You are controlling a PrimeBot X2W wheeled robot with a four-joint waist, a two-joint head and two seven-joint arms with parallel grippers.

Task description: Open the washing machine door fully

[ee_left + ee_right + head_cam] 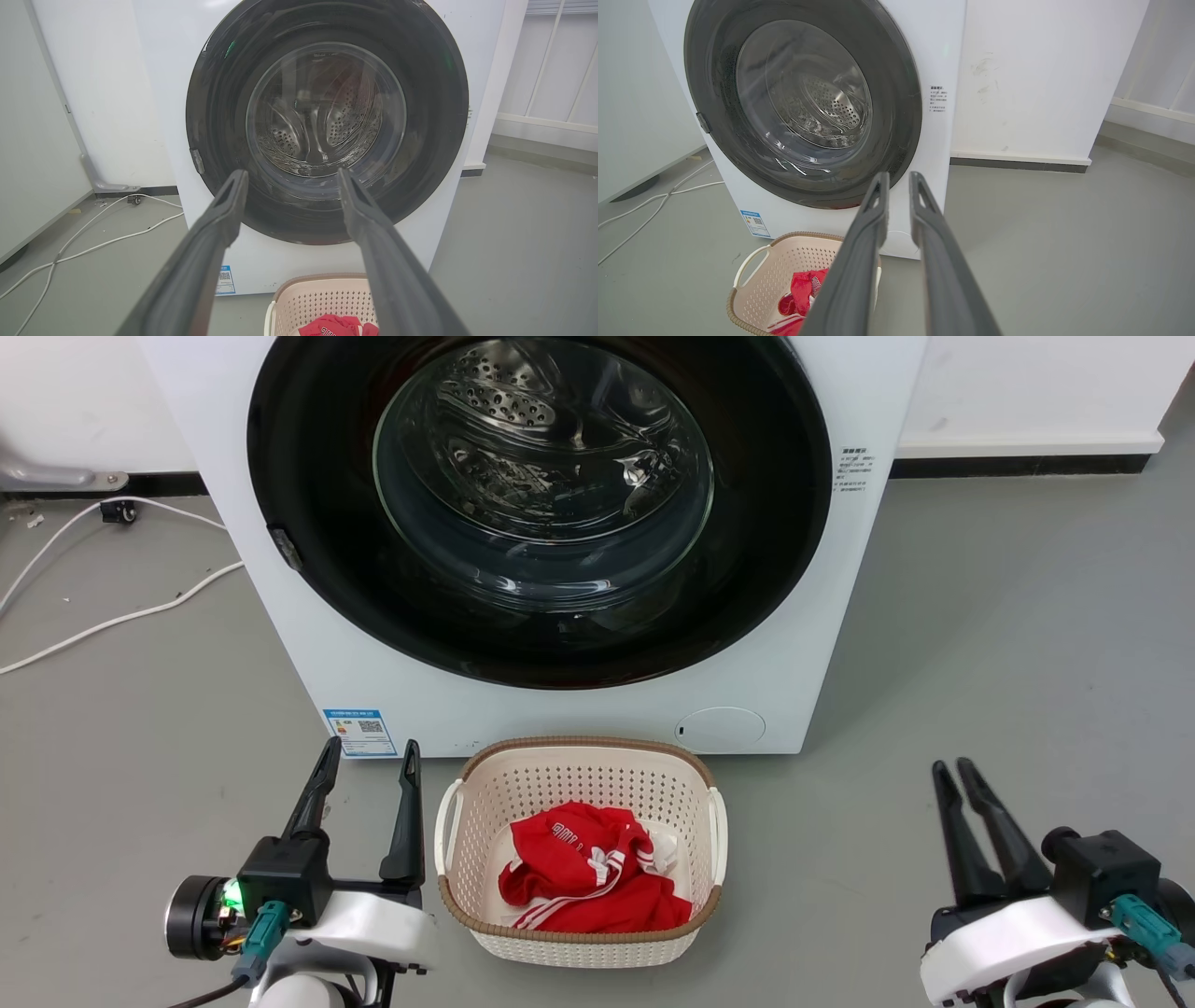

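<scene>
Left jaws spread, washing machine door (308, 504) closed

A cream basket (579, 859) holding red clothing (588, 882) stands on the floor (980, 663) just near of the washing machine (327, 644), blocking the low middle approach. Bare floor lies open to its right; white cables (112, 616) cross the floor on the far left.

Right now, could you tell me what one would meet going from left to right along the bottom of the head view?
left gripper → cream basket holding red clothing → bare grey floor → right gripper
</scene>
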